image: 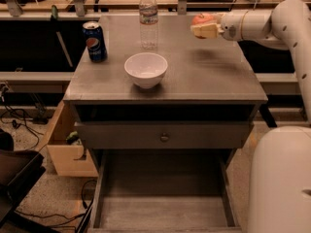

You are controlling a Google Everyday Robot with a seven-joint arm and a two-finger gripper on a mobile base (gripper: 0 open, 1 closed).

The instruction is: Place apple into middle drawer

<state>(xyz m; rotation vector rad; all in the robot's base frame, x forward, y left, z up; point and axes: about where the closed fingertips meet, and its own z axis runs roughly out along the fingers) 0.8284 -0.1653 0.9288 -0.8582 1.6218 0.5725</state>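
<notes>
Over far tabletop (pixel 194 81) edge, claw (pixel 202 28) grips apple (pixel 203 18).

Dim, warm light falls on a grey wooden counter (pixel 194 81) standing on a speckled floor (pixel 43 188). A pale wooden box (pixel 63 154) sits just left of it, near black cables (pixel 19 118). The claw (pixel 204 29) holds the apple (pixel 203 18) above the counter's far right corner.

gripper (pixel 198 30) over tabletop (pixel 204 76) rear: smooth plastic | apple (pixel 203 18): smooth | middle drawer (pixel 163 211): matt wood
</notes>
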